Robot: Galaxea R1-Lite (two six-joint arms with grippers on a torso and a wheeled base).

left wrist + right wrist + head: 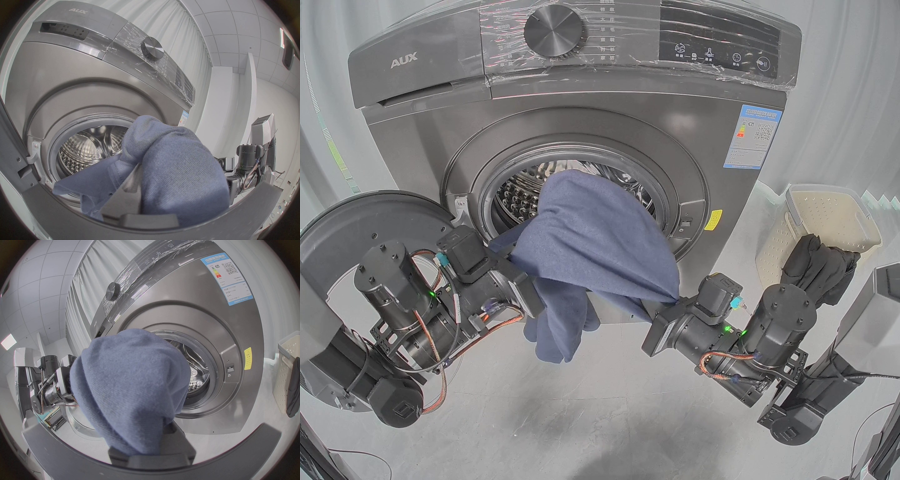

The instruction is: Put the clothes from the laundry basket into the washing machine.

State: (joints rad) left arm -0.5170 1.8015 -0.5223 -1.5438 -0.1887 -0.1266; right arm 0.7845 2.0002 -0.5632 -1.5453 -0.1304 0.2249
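A blue garment (594, 237) is stretched between my two grippers in front of the washing machine's open drum (515, 197). Its upper fold reaches the drum mouth, and a tail hangs down below the left gripper. My left gripper (530, 281) is shut on the garment's left edge; in the left wrist view the cloth (184, 175) bunches over its fingers (128, 193). My right gripper (669, 305) is shut on the lower right corner, and the cloth (131, 383) drapes over it. A cream laundry basket (831, 212) stands at the right with a dark garment (815, 265) over its rim.
The round machine door (369, 219) stands swung open at the left, close behind my left arm. Bare grey floor (600, 400) lies in front of the machine. The basket (286, 365) stands a little apart from the machine's right side.
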